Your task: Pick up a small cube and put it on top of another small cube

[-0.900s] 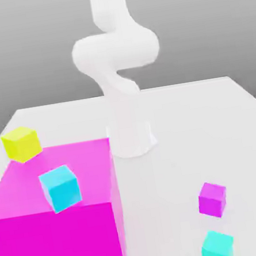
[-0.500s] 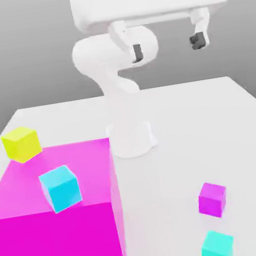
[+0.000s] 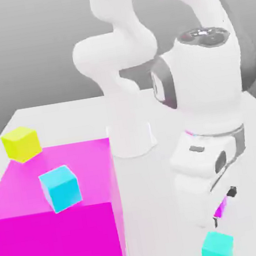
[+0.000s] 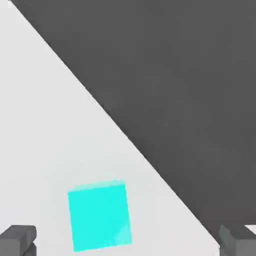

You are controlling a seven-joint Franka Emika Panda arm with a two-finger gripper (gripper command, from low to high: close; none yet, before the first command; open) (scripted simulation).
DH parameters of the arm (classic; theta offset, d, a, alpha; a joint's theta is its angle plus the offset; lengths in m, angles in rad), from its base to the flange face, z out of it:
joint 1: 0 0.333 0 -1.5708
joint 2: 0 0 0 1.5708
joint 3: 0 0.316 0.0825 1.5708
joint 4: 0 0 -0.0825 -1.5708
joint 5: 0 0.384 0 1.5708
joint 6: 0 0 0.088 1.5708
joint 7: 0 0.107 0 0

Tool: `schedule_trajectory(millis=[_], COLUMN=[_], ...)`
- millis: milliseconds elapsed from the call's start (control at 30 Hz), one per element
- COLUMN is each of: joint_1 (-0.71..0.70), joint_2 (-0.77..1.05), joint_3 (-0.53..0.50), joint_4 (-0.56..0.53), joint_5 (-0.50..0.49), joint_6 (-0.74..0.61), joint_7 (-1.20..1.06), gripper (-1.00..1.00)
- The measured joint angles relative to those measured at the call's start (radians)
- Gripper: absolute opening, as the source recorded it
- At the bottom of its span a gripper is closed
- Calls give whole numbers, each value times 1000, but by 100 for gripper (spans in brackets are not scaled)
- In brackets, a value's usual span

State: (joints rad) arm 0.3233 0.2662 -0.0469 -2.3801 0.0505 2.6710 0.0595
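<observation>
The small turquoise cube (image 3: 217, 247) rests on the white table at the front of the exterior view's right. In the hand view this cube (image 4: 100, 215) lies between the two dark fingertips (image 4: 17, 239), nearer one of them. My gripper (image 3: 223, 207) hangs low just behind and above the cube. The gripper (image 4: 127, 242) is open, its fingers spread wide with nothing held. A bluer sky-cyan small cube (image 3: 60, 188) sits on top of the big magenta block (image 3: 59, 228). The small purple cube (image 3: 222, 209) is mostly hidden behind my hand.
A yellow cube (image 3: 21, 143) stands on the back corner of the magenta block at the exterior view's left. The arm's white base (image 3: 130, 137) rises mid-table. In the hand view the table edge (image 4: 125, 131) runs diagonally close to the turquoise cube, with dark floor beyond.
The hand has dropped from high above the table to just above the turquoise cube on the exterior view's right, now covering most of the purple cube. No cube has moved.
</observation>
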Motion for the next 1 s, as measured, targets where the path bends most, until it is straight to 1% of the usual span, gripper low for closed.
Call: schedule_trajectory(millis=[167,200,433,567,667,800,933,1000], joint_1=[-2,-4,-4,2,-31,-100,-222,-258], joint_2=[181,202,200,75,-17,-154,-294,-363], joint_3=[11,14,14,5,3,-60,-109,-130], joint_4=[27,31,30,5,22,16,6,0], joint_5=[-6,-4,-5,-17,46,82,75,63], joint_6=[130,146,143,44,-24,-143,-263,-322], joint_7=[-21,-22,-21,-13,-15,25,96,137], gripper=[0,-100,-100,-100,-100,-100,-100,-100])
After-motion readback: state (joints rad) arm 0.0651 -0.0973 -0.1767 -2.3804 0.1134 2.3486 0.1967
